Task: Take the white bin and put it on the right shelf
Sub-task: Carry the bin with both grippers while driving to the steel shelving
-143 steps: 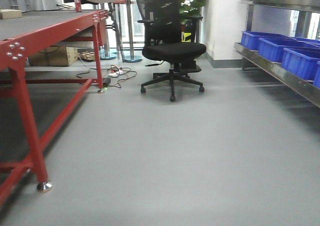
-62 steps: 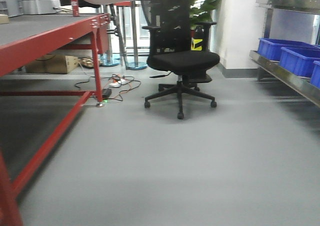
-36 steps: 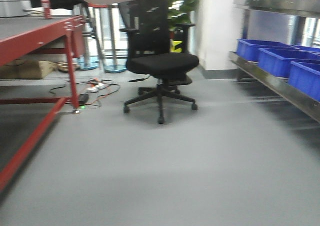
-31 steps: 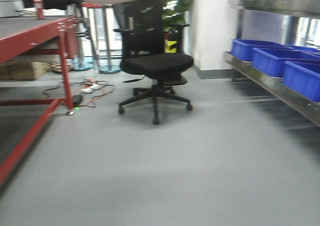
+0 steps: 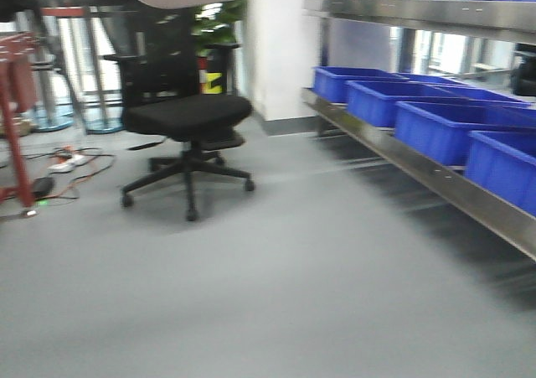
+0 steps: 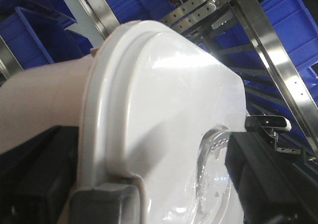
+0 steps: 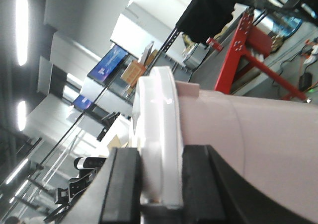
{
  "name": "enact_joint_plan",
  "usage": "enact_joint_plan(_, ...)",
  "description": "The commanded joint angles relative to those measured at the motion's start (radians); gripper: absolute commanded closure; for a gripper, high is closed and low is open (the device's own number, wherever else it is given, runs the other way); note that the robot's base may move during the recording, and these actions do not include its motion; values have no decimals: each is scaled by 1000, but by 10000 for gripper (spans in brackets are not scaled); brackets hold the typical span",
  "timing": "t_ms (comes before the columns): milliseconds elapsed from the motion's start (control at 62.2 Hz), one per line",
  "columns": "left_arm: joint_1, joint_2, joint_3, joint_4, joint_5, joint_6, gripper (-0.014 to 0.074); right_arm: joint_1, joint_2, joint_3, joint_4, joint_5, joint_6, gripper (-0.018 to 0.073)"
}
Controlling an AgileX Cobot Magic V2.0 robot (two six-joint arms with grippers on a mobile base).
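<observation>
R gripper point(image 7: 160, 153) clamped tight on white bin point(image 6: 164, 110) at lid rim, L gripper wide open around it, opp ends, so bin's long axis runs gripper to gripper. Target right shelf point(image 5: 435, 175) lies beyond R gripper's end, R arm nearer. Blue bins point(image 5: 435, 126) fill visible tier. Free slot not seen, front view blurred, bin cropped there.

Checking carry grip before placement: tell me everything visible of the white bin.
The white bin is a pale pinkish plastic tub with rounded corners, closed by a glossy white lid with a raised rim. It is held off the floor; the front view shows only its underside at the top edge. The right end effector clamps the lid rim between dark fingers.
</observation>
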State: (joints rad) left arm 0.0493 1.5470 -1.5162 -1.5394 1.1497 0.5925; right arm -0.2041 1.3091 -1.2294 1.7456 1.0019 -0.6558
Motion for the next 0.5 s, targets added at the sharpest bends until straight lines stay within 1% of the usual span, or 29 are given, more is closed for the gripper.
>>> enact_joint_plan(0, -24, -51, -36, -146, 155, -1, 722, 11, -34, -38, 154, 81, 2, 503)
enact_joint_plan(482, -24, -51, -36, -146, 155, -1, 722, 11, -34, -38, 154, 81, 2, 503)
